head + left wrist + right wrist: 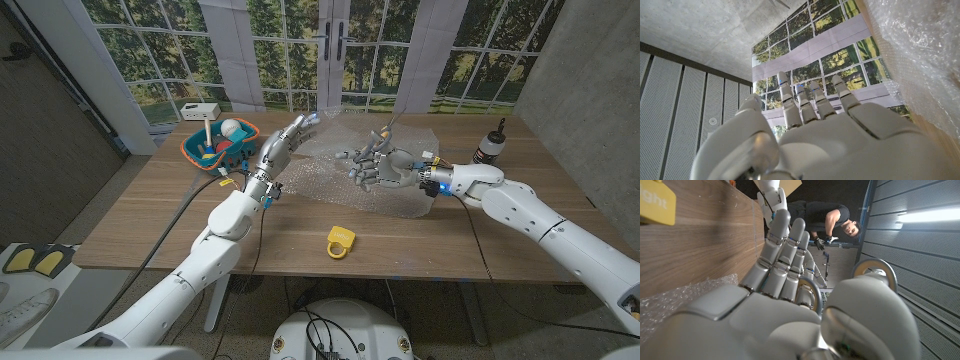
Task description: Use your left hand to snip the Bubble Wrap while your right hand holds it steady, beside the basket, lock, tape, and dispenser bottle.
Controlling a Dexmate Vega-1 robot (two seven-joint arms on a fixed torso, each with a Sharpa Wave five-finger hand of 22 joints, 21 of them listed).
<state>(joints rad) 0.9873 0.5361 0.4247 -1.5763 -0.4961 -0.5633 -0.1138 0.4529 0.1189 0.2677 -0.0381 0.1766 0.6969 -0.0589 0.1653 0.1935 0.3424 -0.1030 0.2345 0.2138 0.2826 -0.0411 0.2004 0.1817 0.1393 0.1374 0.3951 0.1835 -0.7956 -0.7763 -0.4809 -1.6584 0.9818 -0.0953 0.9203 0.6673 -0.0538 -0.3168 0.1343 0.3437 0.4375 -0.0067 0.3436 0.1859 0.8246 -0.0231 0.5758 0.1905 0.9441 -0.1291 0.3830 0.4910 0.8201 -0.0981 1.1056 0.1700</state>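
Bubble Wrap [375, 170] lies on the table beneath both hands (scissors [812, 292] in right).

My left arm reaches in from the near left corner, and my left hand [284, 143] is raised with its fingers [790, 102] straight and a little apart, gripping nothing. My right arm comes in from the right, forearm roughly level. My right hand [377, 165] has scissor loops by its thumb and fingers (the loops show in the wrist view), other fingers [781, 250] extended.
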